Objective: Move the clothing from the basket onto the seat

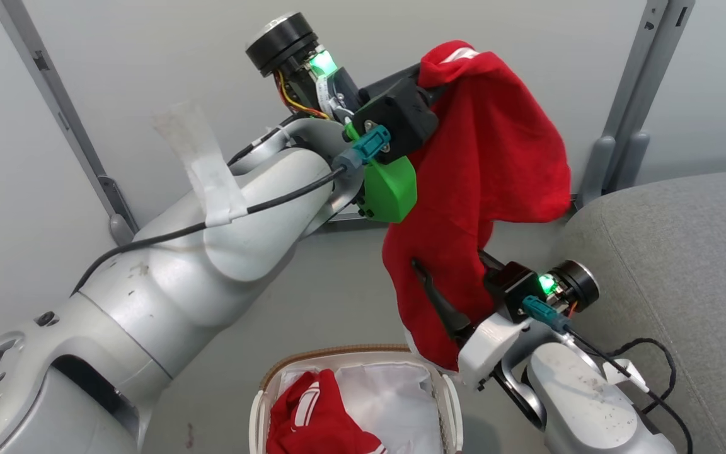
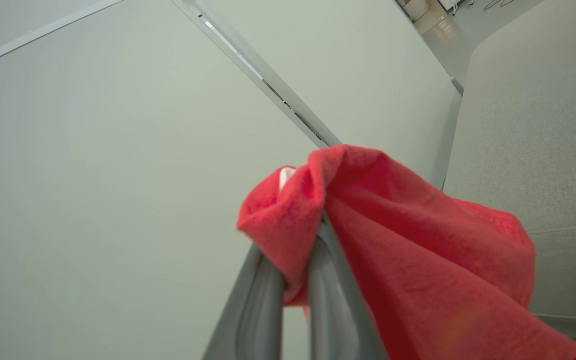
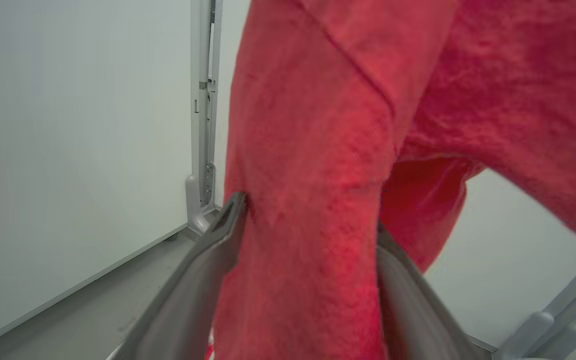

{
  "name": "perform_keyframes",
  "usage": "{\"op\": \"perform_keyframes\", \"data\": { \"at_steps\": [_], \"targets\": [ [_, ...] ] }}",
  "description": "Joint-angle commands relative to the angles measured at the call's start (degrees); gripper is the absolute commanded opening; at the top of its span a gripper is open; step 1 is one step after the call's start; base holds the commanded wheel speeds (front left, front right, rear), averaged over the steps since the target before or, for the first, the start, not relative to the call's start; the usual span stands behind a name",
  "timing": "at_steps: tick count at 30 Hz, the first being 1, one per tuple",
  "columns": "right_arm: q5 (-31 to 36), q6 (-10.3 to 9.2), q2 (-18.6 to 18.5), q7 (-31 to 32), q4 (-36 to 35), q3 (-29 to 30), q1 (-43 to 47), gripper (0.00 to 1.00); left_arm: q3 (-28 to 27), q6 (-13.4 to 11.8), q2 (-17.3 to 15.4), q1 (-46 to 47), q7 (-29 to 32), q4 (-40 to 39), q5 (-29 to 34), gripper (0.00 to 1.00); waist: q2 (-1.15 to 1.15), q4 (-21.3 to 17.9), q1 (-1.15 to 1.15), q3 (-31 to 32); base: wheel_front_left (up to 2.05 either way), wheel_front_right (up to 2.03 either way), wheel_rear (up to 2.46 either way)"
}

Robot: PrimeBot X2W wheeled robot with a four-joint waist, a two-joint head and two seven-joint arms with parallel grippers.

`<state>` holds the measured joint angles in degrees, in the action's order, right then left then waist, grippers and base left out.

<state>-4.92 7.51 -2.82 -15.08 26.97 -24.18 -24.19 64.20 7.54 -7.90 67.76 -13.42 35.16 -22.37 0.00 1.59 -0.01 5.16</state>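
Note:
A red garment [image 1: 495, 145] hangs in the air above the basket [image 1: 338, 352]. My left gripper [image 1: 431, 79] is shut on its top edge, high up near the wall; the left wrist view shows the gripper [image 2: 298, 245] pinching a fold of the garment [image 2: 418, 250]. Lower down, my right gripper [image 1: 437, 280] is open, and the lower part of the garment [image 3: 318, 125] hangs between its spread fingers [image 3: 228, 225]. A second red garment with white stripes [image 1: 312, 419] lies in the basket on the white liner [image 1: 394, 394]. The grey seat [image 1: 684, 252] is to the right.
A pale wall with grey metal posts [image 1: 628, 107] stands behind the arms. My left forearm [image 1: 212, 252] crosses the left half of the head view. A black cable [image 1: 653, 353] loops by my right wrist over the seat's edge.

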Motion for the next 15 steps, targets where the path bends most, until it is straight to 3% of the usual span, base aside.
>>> {"op": "perform_keyframes", "data": {
  "at_steps": [1,3,5,6,7,15],
  "targets": [
    [-0.82,-0.04,-0.15,-0.14,2.26,-1.00,-1.06,1.00,0.36,-0.12,0.39,0.93,-0.21,-0.67,-0.95,0.00,0.00,1.17,0.01,0.30,0.00,0.00,0.00],
    [-1.91,-0.04,-0.15,-0.14,4.55,-2.31,-2.47,1.00,0.98,-0.12,0.80,0.84,-0.01,-1.59,-1.59,0.00,0.00,1.75,0.01,0.41,0.00,0.00,0.00],
    [-3.22,-0.04,-0.16,-0.14,5.92,-3.49,-2.98,0.42,1.35,-0.12,0.83,0.33,0.19,-2.35,-2.49,0.00,0.00,2.14,0.01,0.49,0.00,0.00,0.00],
    [-3.99,-0.04,-0.15,-0.14,6.47,-4.24,-3.10,0.42,1.55,-0.12,0.60,-0.06,0.16,-2.57,-2.81,0.00,0.00,2.30,0.01,0.53,0.00,0.00,0.00],
    [-4.33,-0.04,-0.16,-0.14,6.70,-4.71,-3.25,0.01,1.64,-0.12,0.30,-0.41,0.28,-2.57,-3.00,0.00,0.00,2.39,0.01,0.56,0.00,0.00,0.00],
    [-5.36,-0.04,-0.17,-0.14,5.80,-5.48,-2.05,0.00,1.42,-0.62,-1.99,-4.65,0.54,-0.28,-5.30,0.00,0.00,2.09,0.01,0.51,0.00,0.00,0.00]
  ]
}}
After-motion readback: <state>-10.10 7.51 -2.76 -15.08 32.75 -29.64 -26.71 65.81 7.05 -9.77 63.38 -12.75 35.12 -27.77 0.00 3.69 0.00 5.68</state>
